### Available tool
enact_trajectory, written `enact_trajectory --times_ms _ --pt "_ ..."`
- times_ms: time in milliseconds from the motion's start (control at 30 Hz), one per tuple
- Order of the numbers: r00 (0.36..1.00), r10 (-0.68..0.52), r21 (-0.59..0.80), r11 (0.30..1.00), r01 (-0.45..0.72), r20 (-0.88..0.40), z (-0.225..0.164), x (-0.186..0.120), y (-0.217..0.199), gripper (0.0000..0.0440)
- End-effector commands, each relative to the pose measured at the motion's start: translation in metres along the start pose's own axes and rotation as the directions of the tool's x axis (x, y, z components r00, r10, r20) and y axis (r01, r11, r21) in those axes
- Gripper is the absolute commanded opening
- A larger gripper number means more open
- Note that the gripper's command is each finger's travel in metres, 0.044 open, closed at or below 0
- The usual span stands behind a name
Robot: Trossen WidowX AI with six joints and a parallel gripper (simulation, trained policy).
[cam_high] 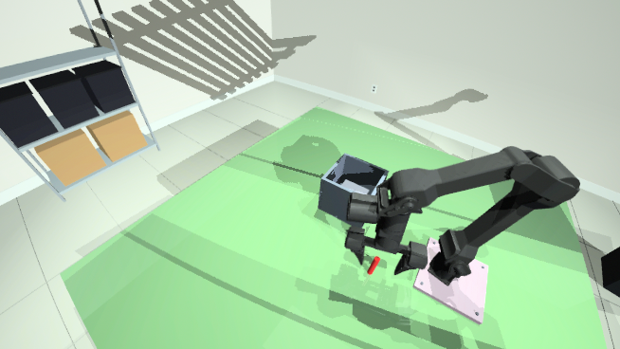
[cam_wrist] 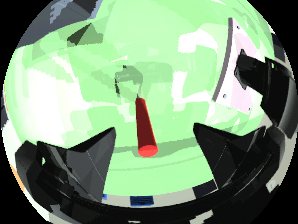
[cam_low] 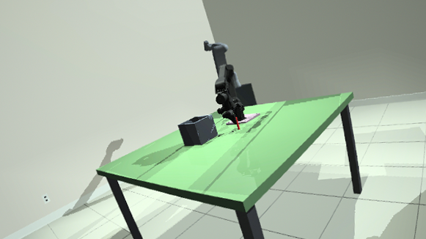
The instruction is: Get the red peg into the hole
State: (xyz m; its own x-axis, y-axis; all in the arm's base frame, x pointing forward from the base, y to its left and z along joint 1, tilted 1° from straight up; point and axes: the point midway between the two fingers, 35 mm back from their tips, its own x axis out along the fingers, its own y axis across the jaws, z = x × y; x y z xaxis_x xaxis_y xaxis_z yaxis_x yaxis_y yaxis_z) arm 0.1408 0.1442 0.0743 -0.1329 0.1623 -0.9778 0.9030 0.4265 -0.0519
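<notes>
"Wrist view: where does the red peg [cam_high: 373, 266] [cam_low: 237, 124] [cam_wrist: 145, 127] lie from the end effector [cam_high: 379, 268] [cam_wrist: 155, 129]?"

"Between the fingertips in that picture, with a gap on either side. The fingers stand wide apart, clamped on nothing."

"And its long axis?"

"Upright or nearly so on the green counter [cam_high: 213, 266] [cam_low: 197, 173] [cam_wrist: 150, 180], I judge. The exterior view shows it standing, right of the open-topped box [cam_high: 332, 196] [cam_low: 198, 132] [cam_wrist: 40, 25]."

"Are the fingers low enough to close?"

"I can't tell their height for certain. The coming move probably needs them lined up with that axis and brought down around the peg before closing. A sideways brush could topple it."
</notes>
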Motion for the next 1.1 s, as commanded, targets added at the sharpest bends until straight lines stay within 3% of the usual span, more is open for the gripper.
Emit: enact_trajectory --times_ms 0,367,467,1067 --pt "1.0 0.005 0.012 1.0 -0.005 -0.007 0.001 0.006 0.003 0.0348" --pt "1.0 0.019 -0.013 1.0 -0.02 -0.025 0.002 0.01 0.013 0.0063" --pt "0.999 0.025 -0.027 0.999 -0.026 -0.035 0.001 0.008 0.015 0.0004" --pt "0.952 0.265 -0.09 0.956 -0.28 -0.151 -0.017 -0.068 0.042 0.0"
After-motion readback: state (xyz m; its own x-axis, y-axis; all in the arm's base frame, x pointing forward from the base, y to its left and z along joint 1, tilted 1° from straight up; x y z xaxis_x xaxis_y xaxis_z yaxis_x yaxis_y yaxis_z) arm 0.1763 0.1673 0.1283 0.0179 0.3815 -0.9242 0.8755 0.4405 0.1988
